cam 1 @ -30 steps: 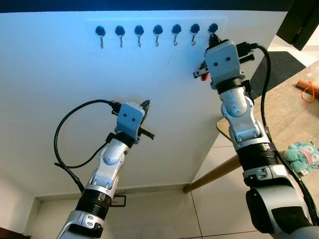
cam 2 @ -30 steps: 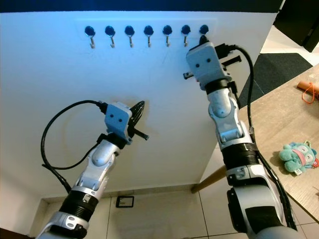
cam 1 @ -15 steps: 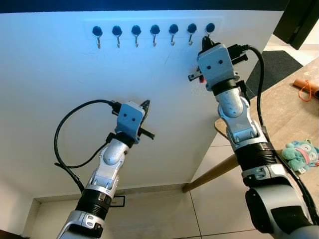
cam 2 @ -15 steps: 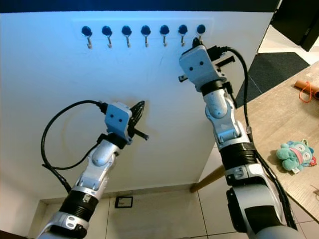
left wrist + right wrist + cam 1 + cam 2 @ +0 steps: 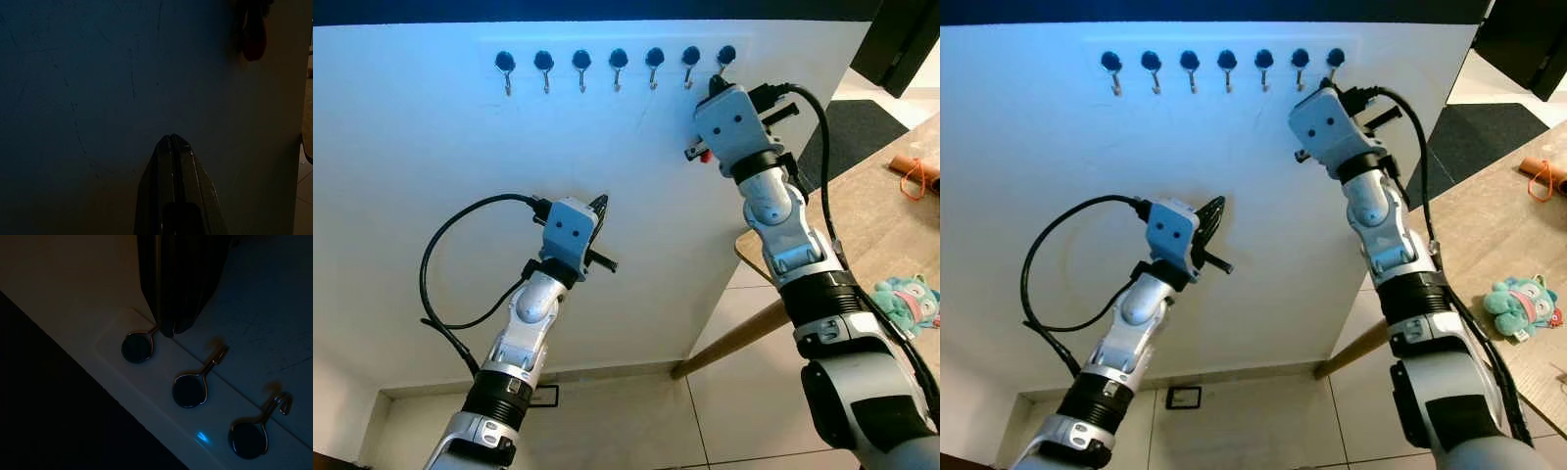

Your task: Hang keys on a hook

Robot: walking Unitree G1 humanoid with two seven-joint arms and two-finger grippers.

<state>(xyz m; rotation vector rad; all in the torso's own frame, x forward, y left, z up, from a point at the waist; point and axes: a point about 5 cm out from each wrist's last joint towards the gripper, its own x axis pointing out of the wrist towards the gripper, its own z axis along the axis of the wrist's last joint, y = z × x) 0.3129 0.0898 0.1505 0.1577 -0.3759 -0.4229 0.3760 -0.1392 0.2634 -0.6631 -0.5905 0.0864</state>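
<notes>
White wall with hook rack (image 5: 617,61): right gripper (image 5: 168,328), fingers pressed together, having barely moved, is touching the end hook (image 5: 138,345) (red-tagged keys (image 5: 706,154) underneath); left gripper (image 5: 171,142), closed, is idling

The hooks (image 5: 195,382) beside the right tool (image 5: 168,328) look like shiny bent metal wire around dark glossy discs, set on a smooth matt white wall (image 5: 431,166) with faint scratches. The surface (image 5: 881,215) shows matt wood grain; the floor (image 5: 724,392) is glossy tile.
</notes>
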